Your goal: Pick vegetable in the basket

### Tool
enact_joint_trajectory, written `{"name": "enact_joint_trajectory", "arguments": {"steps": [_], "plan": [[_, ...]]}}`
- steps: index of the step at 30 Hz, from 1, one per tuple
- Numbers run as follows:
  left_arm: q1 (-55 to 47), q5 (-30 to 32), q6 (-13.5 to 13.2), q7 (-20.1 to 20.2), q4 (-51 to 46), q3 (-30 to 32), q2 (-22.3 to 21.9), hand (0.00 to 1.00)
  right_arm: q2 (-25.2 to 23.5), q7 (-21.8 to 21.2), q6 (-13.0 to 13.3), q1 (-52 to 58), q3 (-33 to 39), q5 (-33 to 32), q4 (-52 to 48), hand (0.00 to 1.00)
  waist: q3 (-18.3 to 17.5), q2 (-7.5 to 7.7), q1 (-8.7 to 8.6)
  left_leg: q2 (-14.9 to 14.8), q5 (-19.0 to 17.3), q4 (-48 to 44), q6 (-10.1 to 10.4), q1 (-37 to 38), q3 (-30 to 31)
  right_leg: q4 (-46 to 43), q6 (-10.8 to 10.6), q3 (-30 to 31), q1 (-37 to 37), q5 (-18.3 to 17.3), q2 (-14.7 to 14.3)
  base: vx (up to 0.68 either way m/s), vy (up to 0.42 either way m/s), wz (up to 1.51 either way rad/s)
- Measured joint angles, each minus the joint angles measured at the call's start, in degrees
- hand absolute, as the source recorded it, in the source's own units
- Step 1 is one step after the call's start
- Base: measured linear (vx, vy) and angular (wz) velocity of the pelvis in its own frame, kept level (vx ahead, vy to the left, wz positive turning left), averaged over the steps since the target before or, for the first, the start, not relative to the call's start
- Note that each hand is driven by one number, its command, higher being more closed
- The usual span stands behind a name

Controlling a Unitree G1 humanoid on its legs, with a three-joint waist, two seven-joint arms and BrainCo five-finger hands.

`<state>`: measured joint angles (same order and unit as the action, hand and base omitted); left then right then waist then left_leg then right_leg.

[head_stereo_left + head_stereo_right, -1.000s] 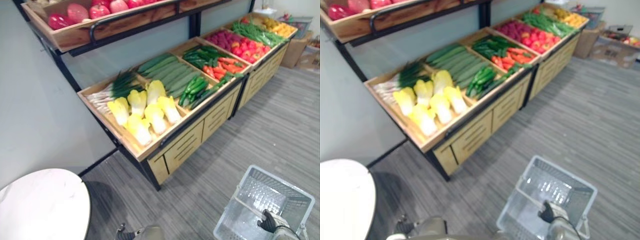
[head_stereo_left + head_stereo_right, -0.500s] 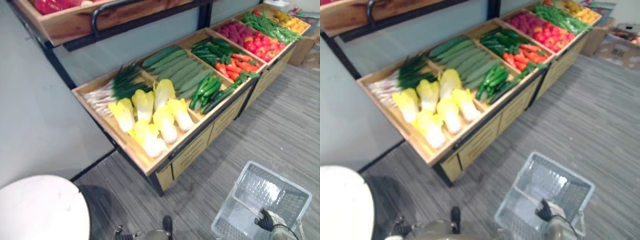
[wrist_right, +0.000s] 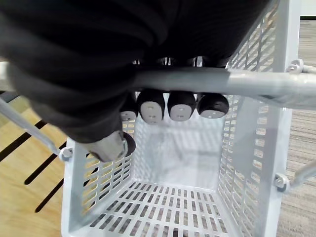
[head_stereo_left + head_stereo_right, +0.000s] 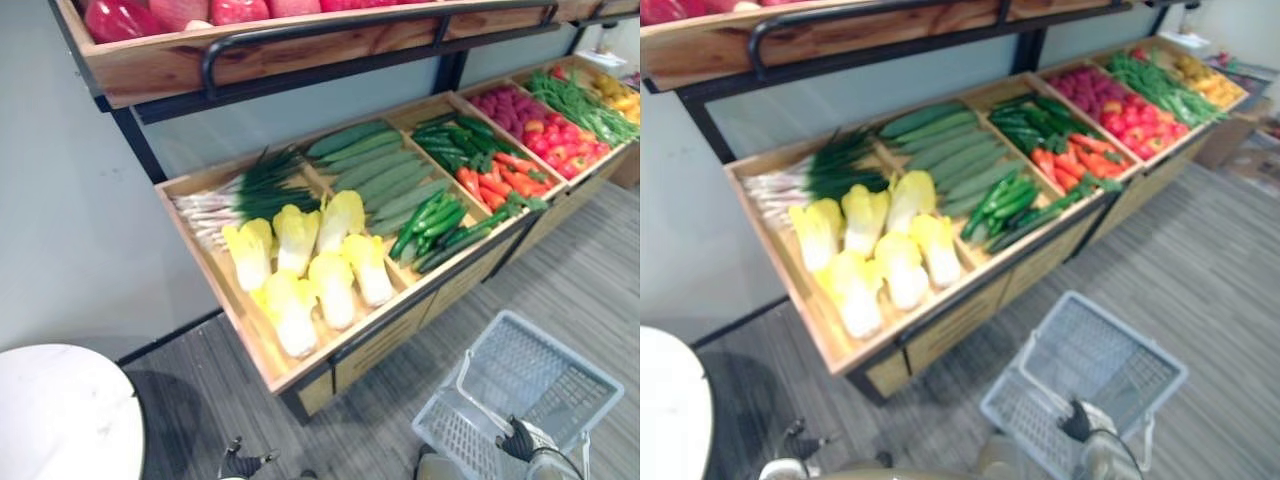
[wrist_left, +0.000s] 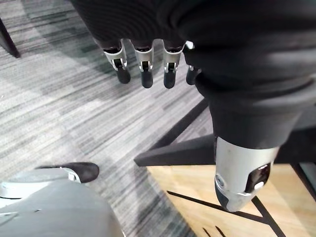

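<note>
A wooden display stand [image 4: 262, 350] holds vegetables: pale yellow cabbages [image 4: 310, 265], green onions [image 4: 240, 190], cucumbers [image 4: 370, 165], long green peppers [image 4: 435, 220] and carrots [image 4: 495, 180]. In front of it, low on the right, hangs a grey plastic basket [image 4: 585, 365], and it is empty. My right hand [image 4: 518, 440] is shut on the basket's handle [image 3: 256, 81], with its fingers [image 3: 180, 104] curled under the bar. My left hand [image 4: 243, 463] hangs low on the left, away from the stand. Its fingers [image 5: 143, 69] are straight and hold nothing.
An upper shelf [image 4: 230, 55] with red produce overhangs the back of the stand. Further right are bins of red peppers [image 4: 555, 140] and green beans [image 4: 590, 100]. A round white table [image 4: 60, 420] stands at the lower left. Grey carpet [image 4: 590, 270] lies before the stand.
The whole picture has shifted with the camera, and the stand now looks nearer and more central. My right hand keeps hold of the basket's handle.
</note>
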<state>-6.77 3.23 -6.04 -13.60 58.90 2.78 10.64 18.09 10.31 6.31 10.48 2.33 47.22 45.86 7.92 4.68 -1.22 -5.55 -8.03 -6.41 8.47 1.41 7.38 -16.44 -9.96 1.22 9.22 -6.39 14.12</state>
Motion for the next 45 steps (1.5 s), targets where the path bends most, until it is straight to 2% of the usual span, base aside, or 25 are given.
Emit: {"name": "enact_joint_trajectory", "arguments": {"steps": [2, 3, 5, 7, 10, 12, 13, 14, 15, 17, 19, 22, 23, 26, 28, 30, 36, 45], "plan": [[0.37, -0.29, -0.22, -0.16, -0.71, -0.09, -3.33, 0.00, 0.99, 0.78, -1.49, -0.16, 2.58, -0.10, 1.83, 1.00, -0.78, -4.46, 0.13, -3.97, 2.02, 1.11, 1.09, -0.26, 0.85, 0.43, 1.73, -4.67, -0.98, -1.55, -3.90, 0.22, -0.424, 0.79], [0.23, -0.31, -0.33, -0.43, -0.66, 0.18, -3.97, 0.00, 1.33, 0.74, -2.07, -0.50, 2.96, -0.10, 2.33, 1.00, -0.77, -5.64, 0.07, -5.92, 4.21, 3.04, 1.98, -0.24, 0.46, 0.97, 2.77, -6.74, -1.69, -2.09, -5.65, 0.19, -0.320, 0.64], [0.17, -0.65, -0.36, -1.54, -0.71, 1.90, -4.11, 0.00, 1.23, 0.86, -2.17, -1.05, 3.08, -0.43, 3.15, 1.00, -0.99, -6.16, 0.41, -8.61, 7.71, 5.18, 2.89, -0.25, 0.66, 3.80, 4.35, -9.26, -3.56, -1.32, -8.25, 0.15, -0.311, 0.46], [-0.17, -0.85, -0.36, -2.34, -0.71, 4.05, -4.16, 0.00, 1.27, 1.30, -2.14, -1.71, 3.29, -0.50, 4.28, 1.00, -1.39, -6.67, 0.96, -10.24, 9.21, 5.14, 3.22, -0.44, 0.50, 6.25, 5.50, -10.58, -5.14, -0.84, -10.11, 0.14, -0.262, 0.25], [-0.28, -0.87, -0.37, -4.36, -1.93, 5.03, -4.59, 0.00, 1.42, 2.17, -2.01, -1.35, 3.56, -0.56, 5.53, 1.00, -1.47, -6.04, 1.18, -9.93, 11.04, 1.49, 2.68, -3.55, -0.64, 8.33, 6.25, -13.16, -6.75, -0.40, -10.16, 0.11, -0.138, 0.34], [-0.23, -0.87, -0.48, -6.41, -4.88, 5.32, -5.35, 0.00, 1.35, 3.33, -1.86, -0.69, 4.73, -1.11, 6.83, 1.00, -1.47, -5.88, 1.19, -9.09, 13.18, -0.98, 1.43, -5.91, -7.29, 8.43, 6.46, -15.26, -7.73, -0.29, -9.18, 0.08, -0.083, 0.51], [-0.23, -0.87, -0.59, -6.73, -5.73, 5.99, -5.73, 0.00, 1.31, 3.44, -1.86, -0.47, 5.18, -1.16, 6.86, 1.00, -1.51, -5.95, 1.22, -8.95, 13.78, -0.67, 1.29, -5.90, -8.87, 8.47, 6.46, -15.69, -7.87, -0.30, -8.98, 0.02, -0.053, 0.40], [-0.17, -0.86, -0.94, -7.96, -6.71, 6.79, -6.33, 0.00, 1.18, 3.75, -1.84, -0.17, 6.20, -1.18, 6.90, 1.00, -1.44, -6.06, 1.26, -8.62, 14.71, 0.62, 0.25, -5.33, -10.57, 8.69, 6.48, -16.33, -8.32, -0.31, -8.71, 0.01, -0.029, 0.25], [-0.23, -0.86, -0.94, -8.48, -6.92, 6.85, -6.47, 0.00, 1.20, 3.95, -1.87, 0.02, 6.51, -1.19, 7.06, 1.00, -1.41, -6.09, 1.24, -8.57, 15.30, 1.66, 0.34, -4.77, -10.98, 8.82, 6.48, -16.54, -8.57, -0.31, -8.68, 0.00, -0.025, 0.23], [-0.54, -0.69, -0.94, -10.39, -6.99, 8.05, -7.24, 0.00, 1.24, 5.08, -1.93, 0.29, 8.94, -1.19, 8.99, 1.00, -2.04, -7.37, 1.16, -8.31, 16.33, 6.23, -0.15, -2.29, -12.05, 9.39, 6.49, -17.07, -9.24, -0.31, -8.63, -0.03, 0.001, 0.18], [-0.59, -0.41, -0.90, -12.09, -8.22, 10.32, -8.09, 0.00, 1.20, 5.73, -1.79, 1.14, 10.98, -1.24, 10.04, 1.00, -2.48, -8.21, 1.09, -8.09, 16.33, 9.00, -0.18, -0.90, -12.86, 9.74, 6.40, -17.73, -9.51, -0.39, -8.41, -0.06, 0.052, 0.20], [-1.46, 0.45, -0.90, -15.12, -12.77, 12.12, -8.40, 0.00, 0.86, 5.96, -0.95, 2.03, 13.35, -2.49, 11.53, 1.00, -2.62, -8.43, 1.01, -7.68, 15.10, 11.29, -0.32, -1.11, -13.33, 10.54, 5.04, -19.24, -9.44, 0.10, -8.15, -0.07, 0.103, 0.28], [-2.34, 1.02, -0.89, -15.71, -15.61, 12.91, -8.37, 0.00, 0.68, 6.00, -0.86, 2.31, 14.66, -2.78, 12.18, 1.00, -2.64, -8.31, 0.94, -7.42, 13.52, 11.47, -0.27, -1.13, -13.39, 10.59, 4.64, -19.65, -9.62, 0.34, -7.84, -0.06, 0.138, 0.23], [-6.27, 2.86, -0.89, -17.00, -24.51, 14.48, -8.37, 0.00, -0.28, 6.79, -0.89, 2.26, 17.70, -2.83, 14.14, 1.00, -3.32, -6.95, 1.42, -5.16, 12.31, 11.33, -1.26, -0.86, -14.59, 12.60, 3.49, -18.95, -10.66, 2.18, -5.81, -0.03, 0.145, 0.01], [-8.95, 4.62, -0.87, -17.10, -29.83, 14.50, -8.50, 0.00, -0.29, 6.83, -0.95, 2.31, 18.90, -2.82, 14.32, 1.00, -3.61, -6.70, 1.49, -4.03, 11.98, 11.34, -1.61, -0.68, -15.21, 13.65, 3.19, -17.92, -10.72, 2.96, -4.86, 0.00, 0.111, -0.18], [-10.11, 6.27, -0.87, -16.83, -35.80, 14.45, -8.74, 0.00, -0.33, 6.82, -1.12, 2.81, 20.88, -2.82, 14.84, 1.00, -3.91, -7.20, 1.51, -2.98, 11.73, 11.51, -2.02, -0.30, -16.15, 14.41, 2.45, -17.57, -11.06, 3.48, -3.88, 0.01, 0.076, -0.11], [-10.34, 11.39, -0.94, -14.61, -48.58, 10.30, -9.74, 0.00, -0.42, 5.84, -2.02, 3.78, 22.11, -2.77, 15.57, 1.00, -5.21, -8.48, 1.25, -3.08, 11.36, 12.09, -1.96, 0.37, -16.65, 15.26, 2.71, -16.60, -11.45, 3.67, -4.23, 0.04, 0.007, -0.07], [-8.59, 11.67, -0.91, -12.52, -52.56, 4.06, -10.62, 0.00, -1.14, 5.35, -2.02, 2.62, 20.54, -2.25, 15.55, 1.00, -5.60, -7.69, 0.55, -4.10, 11.05, 11.84, -1.50, 1.96, -19.25, 15.48, 2.99, -14.61, -11.47, 3.99, -5.40, 0.07, -0.015, -0.14]]}}
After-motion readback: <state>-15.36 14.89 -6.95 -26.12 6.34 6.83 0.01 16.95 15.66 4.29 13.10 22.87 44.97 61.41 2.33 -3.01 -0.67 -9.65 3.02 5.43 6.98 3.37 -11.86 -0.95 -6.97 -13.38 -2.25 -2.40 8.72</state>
